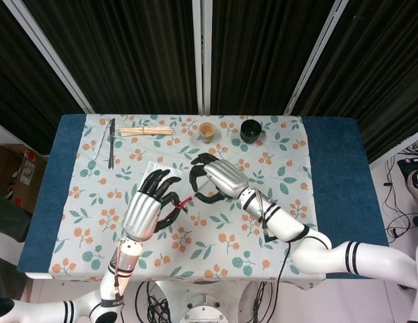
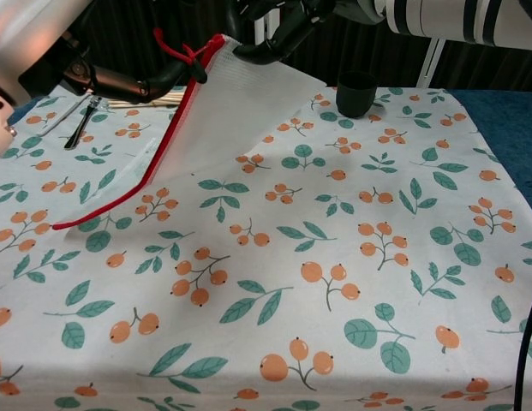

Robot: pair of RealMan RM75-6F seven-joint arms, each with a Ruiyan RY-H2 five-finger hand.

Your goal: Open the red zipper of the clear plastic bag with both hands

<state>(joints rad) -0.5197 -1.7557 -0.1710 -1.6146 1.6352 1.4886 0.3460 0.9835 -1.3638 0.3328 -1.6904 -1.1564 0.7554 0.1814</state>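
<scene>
Fingers: left hand (image 1: pixel 147 210) pinches the red zipper (image 2: pixel 167 141) end of the bag (image 2: pixel 240 107); right hand (image 1: pixel 217 179) curls on the bag's top corner.
Pose: both hands raised above the table, palms down, close together.
Bag: lifted at the zipper end, far end on the cloth.
Surface: floral cloth (image 2: pixel 334 257) on a blue table (image 1: pixel 336 168).
Room: dark curtains behind.

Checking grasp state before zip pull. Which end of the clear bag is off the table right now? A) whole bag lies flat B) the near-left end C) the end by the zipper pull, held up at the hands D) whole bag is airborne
C: in the chest view the clear bag rises to the red zipper pull end held at the left hand, while its near-left end rests on the table.
</scene>
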